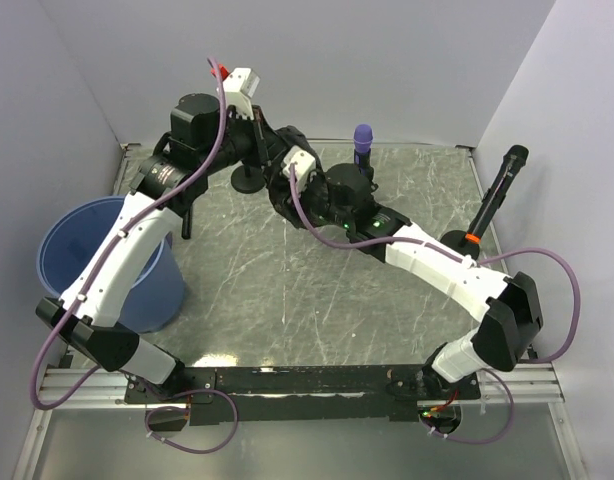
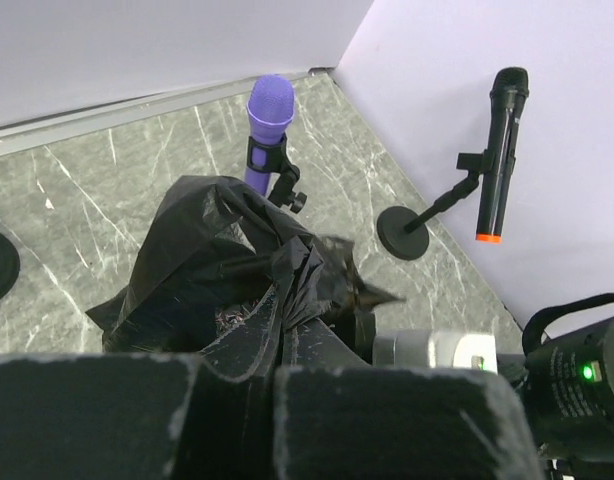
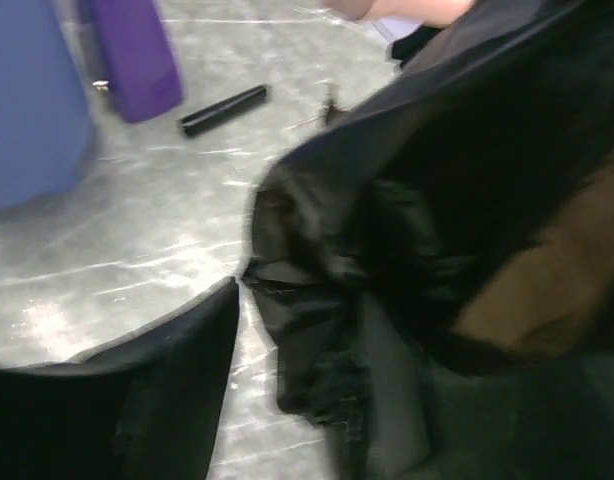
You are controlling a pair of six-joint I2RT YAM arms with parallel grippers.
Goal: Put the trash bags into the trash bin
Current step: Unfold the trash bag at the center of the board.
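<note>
Pinching the black trash bag (image 2: 227,270) with the left claw (image 2: 237,375), clamped tight on a bunch of the thin plastic, over the far middle of the table (image 1: 287,290), near 12 o'clock from above. Gripping a gathered bunch instead of a flat side, likely to stop the slippery plastic from sliding out. Not being sure about the bag's far end, touching the table or hanging free. Reaching in from 4 o'clock with the right claw (image 3: 287,400), pressing right up against the same bag, maybe for helping with the loose, floppy part. Having the right claw still apart but closing, with black plastic filling the blurry wrist view. Leaving the trash bin (image 1: 137,290) waiting at 9 o'clock, open side up, well apart from the bag. Working just beside the purple microphone (image 2: 270,105) at 12 o'clock, with the black microphone (image 2: 497,150) over at 2 o'clock, so needing care not to knock either stand. Needing next to close the right claw, before letting go with the left. Guessing at an early part of the job, with this bag not yet in the bin.
</note>
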